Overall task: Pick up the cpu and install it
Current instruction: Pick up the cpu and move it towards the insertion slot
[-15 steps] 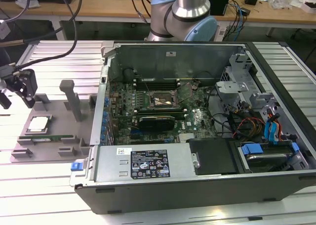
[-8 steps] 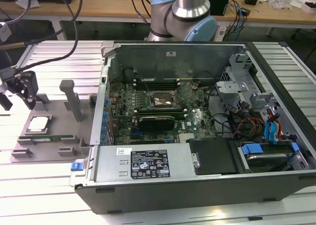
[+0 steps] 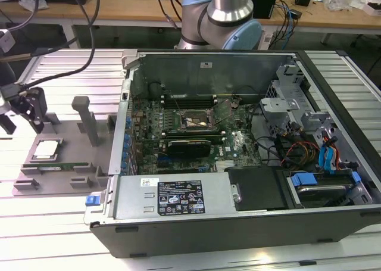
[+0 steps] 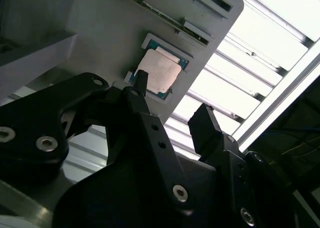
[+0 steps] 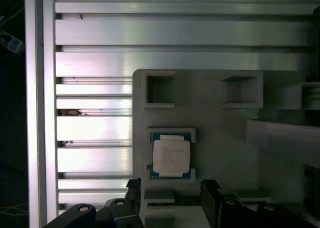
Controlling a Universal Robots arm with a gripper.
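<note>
Fingers point(image 5: 210, 198) spread, empty, the cpu point(image 5: 171, 156) lying in its tray point(image 5: 220, 138) just beyond their tips.

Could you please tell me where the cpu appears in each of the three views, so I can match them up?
Exterior view: the cpu lies on the grey tray at the exterior view's left, outside the computer case.
Second wrist view: the cpu sits in the tray's square recess, just past the open gripper.
First wrist view: the cpu in the same recess, ahead of the gripper.
Shared landmark: the grey tray.
</note>
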